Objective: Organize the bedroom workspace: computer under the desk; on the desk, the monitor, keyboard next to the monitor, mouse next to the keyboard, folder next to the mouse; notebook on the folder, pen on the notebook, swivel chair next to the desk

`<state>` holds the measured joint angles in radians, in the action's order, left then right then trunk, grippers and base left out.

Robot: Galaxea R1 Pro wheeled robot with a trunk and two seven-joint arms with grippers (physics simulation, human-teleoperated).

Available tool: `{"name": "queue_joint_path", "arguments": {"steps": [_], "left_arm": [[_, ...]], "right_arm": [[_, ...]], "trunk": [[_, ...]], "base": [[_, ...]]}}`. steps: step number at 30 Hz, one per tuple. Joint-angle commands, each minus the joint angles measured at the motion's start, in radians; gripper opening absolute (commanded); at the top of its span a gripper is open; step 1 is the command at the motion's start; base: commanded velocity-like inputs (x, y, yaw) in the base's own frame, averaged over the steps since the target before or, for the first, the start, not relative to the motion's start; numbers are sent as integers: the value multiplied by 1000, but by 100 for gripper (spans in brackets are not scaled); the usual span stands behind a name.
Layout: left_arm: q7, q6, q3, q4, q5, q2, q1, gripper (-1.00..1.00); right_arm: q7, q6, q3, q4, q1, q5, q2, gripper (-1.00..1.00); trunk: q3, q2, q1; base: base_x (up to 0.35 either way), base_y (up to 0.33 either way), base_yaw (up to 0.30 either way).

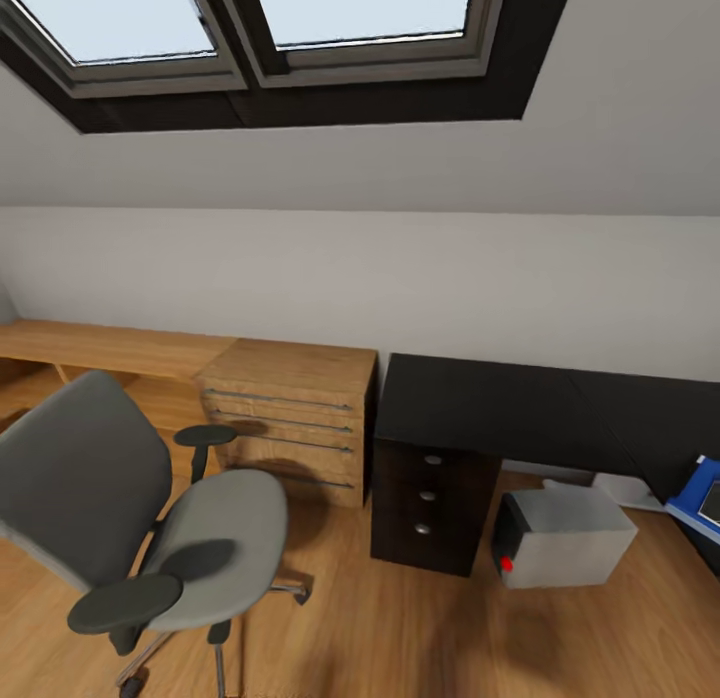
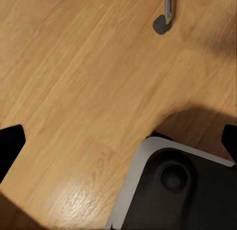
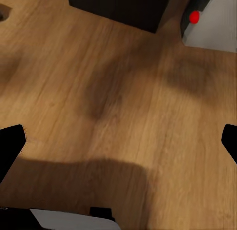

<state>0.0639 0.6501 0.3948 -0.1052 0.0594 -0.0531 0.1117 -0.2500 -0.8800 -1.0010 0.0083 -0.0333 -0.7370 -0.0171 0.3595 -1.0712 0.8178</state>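
1. The wood floor (image 1: 400, 628) runs under everything, below a sloped white wall with 2 skylights (image 1: 230, 18)
2. The desk (image 1: 520, 408), glossy black, stands against the wall at right, its 3-drawer unit (image 1: 430, 503) at its left end; its top is bare left of the folder
3. A light-wood drawer chest (image 1: 290, 418) sits just beside the desk's left end, touching or nearly so
4. The swivel chair (image 1: 130, 518) stands at lower left, well apart from the desk, seat bare
5. The computer (image 1: 560, 536) rests on the floor under the desk, just right of the drawer unit, red light facing out
6. The folder (image 1: 700, 493), blue, shows at the right edge with a grey item on it
7. Left gripper (image 2: 118, 141) and right gripper (image 3: 118, 141) hang over the floor, fingers spread wide, holding nothing; the computer (image 3: 210, 18) lies well ahead of the right one
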Motion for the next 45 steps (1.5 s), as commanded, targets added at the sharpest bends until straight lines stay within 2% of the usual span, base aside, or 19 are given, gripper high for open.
{"name": "queue_joint_path", "arguments": {"steps": [1, 9, 19, 28, 33, 37, 45], "left_arm": [[6, 1, 1, -1, 6, 0, 0, 100], [5, -16, 5, -1, 7, 0, 0, 100], [5, -110, 15, -9, 13, 0, 0, 100], [6, -137, 14, -11, 14, -4, 0, 100], [9, -142, 15, -11, 11, -1, 0, 100], [9, -142, 15, -11, 10, -1, 0, 100], [11, -142, 14, -11, 7, 1, 0, 100]], "right_arm": [[-9, -1, -8, 1, 0, 1, -1, 100], [-10, -3, -8, 1, 0, 1, -1, 100], [-14, -2, -7, 1, 0, -1, -3, 100], [-53, 2, 1, 0, 0, -4, -4, 100], [-80, 4, 2, -1, 0, -42, -5, 100], [-82, 4, 1, -1, 0, -52, -6, 100], [-84, 2, 1, -1, 0, -58, -7, 100]], "trunk": [[-2, 7, -4], [-27, 63, -35], [-57, 133, -73], [-80, 196, -107], [-94, 231, -127], [-106, 259, -142], [-105, 259, -142]], "base": [[0, 0, 274], [0, 0, 274], [0, 0, 274], [0, 0, 274], [0, 0, 275], [0, 0, 279], [0, 0, 283]]}}
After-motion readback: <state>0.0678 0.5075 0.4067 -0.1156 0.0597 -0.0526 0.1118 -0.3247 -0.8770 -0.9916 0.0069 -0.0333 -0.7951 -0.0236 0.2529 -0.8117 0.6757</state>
